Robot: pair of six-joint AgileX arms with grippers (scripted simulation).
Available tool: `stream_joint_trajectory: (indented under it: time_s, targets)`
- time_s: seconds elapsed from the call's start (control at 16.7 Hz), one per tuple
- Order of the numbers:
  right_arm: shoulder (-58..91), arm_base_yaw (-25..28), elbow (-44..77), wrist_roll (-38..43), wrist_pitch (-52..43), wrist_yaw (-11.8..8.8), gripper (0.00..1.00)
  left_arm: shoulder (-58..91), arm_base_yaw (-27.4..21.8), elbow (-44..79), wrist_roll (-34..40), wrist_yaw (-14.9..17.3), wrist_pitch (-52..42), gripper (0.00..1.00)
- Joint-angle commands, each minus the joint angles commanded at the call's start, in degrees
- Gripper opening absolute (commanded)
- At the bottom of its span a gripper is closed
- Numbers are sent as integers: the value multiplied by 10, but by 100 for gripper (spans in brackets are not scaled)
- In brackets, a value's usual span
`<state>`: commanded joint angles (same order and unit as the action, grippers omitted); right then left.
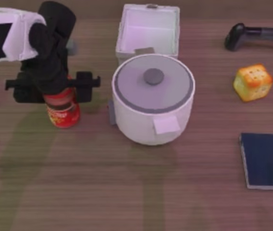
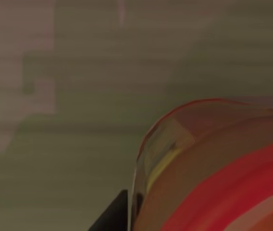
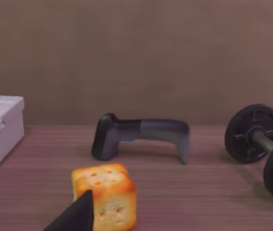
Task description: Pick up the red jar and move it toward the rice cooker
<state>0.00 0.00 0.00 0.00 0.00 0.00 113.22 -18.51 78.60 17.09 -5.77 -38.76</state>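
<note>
Red "X" seen on dark panel of left arm (image 1: 4, 36) housing, top view's left edge. Lettering on red jar (image 1: 63, 114) side label noted but not readable. No other text legible.

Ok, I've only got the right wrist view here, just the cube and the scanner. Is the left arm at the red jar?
Observer: Yes. In the top view the left gripper sits right over the red jar, at the table's left.
Operator: Where's the rice cooker from there?
Observer: The rice cooker stands to the jar's right, apart from it, mid-table.
Operator: Anything on my side I'm missing?
Observer: A dark blue book lies flat at the table's right, nearer the front than the cube.
</note>
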Motion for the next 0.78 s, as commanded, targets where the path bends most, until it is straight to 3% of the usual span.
stream_joint_trajectory:
  time_s: [0.42, 0.78]
  targets:
    - [0, 0, 0, 0, 0, 0, 100, 0, 0, 0, 0, 0, 0, 98]
    - [0, 0, 0, 0, 0, 0, 100, 0, 0, 0, 0, 0, 0, 100]
